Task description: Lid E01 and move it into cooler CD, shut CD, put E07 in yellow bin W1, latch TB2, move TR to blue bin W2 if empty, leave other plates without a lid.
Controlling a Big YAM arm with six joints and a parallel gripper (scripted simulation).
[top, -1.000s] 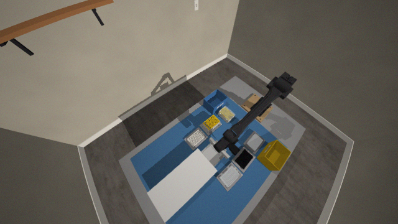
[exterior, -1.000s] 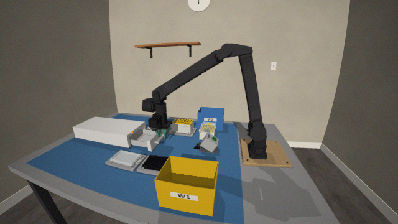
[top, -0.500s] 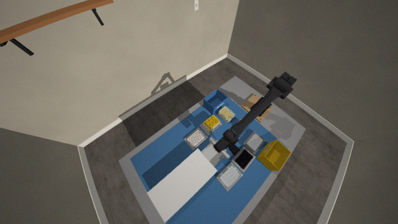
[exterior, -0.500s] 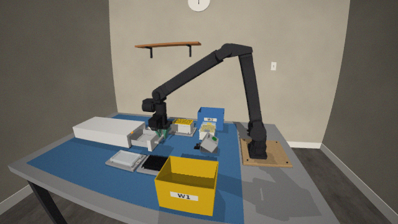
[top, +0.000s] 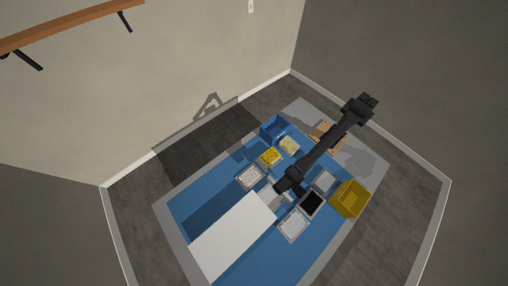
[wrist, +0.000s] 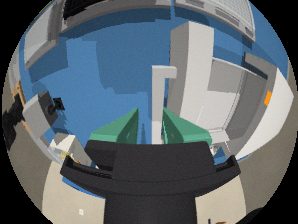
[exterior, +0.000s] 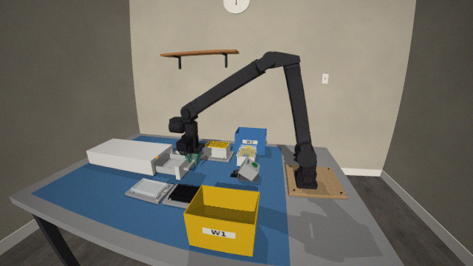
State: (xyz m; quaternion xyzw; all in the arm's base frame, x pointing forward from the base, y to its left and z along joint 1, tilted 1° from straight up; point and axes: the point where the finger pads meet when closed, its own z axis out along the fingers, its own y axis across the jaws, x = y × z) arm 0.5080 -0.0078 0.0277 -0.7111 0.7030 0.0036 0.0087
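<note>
My claw (wrist: 150,125) stands partly apart around the drawer's grey handle (wrist: 160,90), gripping nothing. The black assay plate (exterior: 183,193) lies in its nest on the near bench (exterior: 332,236).

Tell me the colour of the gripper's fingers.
Green: the gripper has teal-green fingers, clearest in the wrist view.

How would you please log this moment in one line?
gripper: part-open astride drawer handle | CD drawer: open | black plate: nested, unlidded
</note>
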